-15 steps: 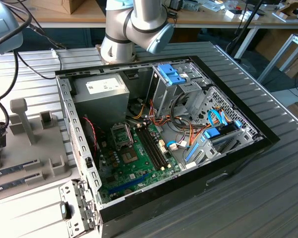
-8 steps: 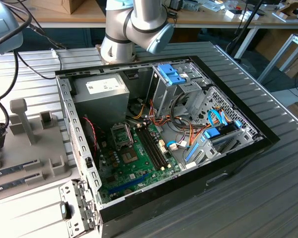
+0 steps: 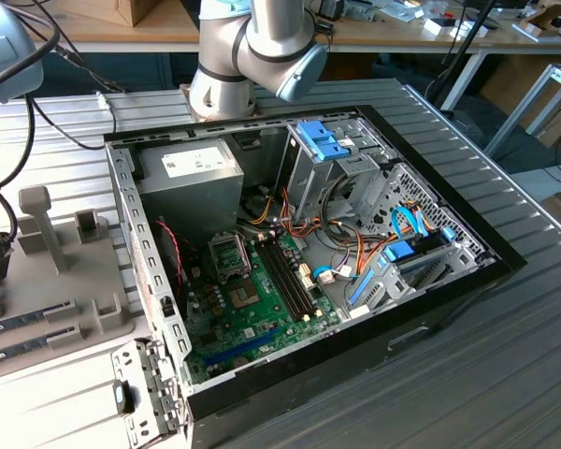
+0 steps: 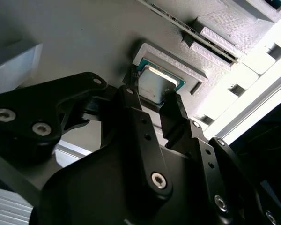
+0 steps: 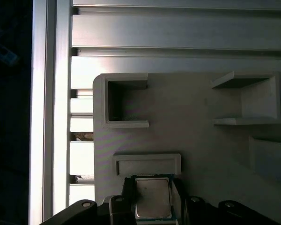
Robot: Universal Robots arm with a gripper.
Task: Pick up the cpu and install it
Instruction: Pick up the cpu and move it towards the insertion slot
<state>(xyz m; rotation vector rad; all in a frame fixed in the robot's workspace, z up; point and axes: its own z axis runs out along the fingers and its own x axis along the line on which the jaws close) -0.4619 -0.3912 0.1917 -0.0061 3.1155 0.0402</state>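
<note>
Now pincer clamps cpu; grey tray rim just beside.

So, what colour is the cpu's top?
The cpu top is silver; best in the first wrist view.

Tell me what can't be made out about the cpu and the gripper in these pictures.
First wrist view: the gripper is cut off by the picture's edge.
Second wrist view: the gripper covers part of the cpu, so whether it grips or has lifted it is unclear.
Exterior view: the motherboard socket is too small to tell whether its frame is open.
</note>
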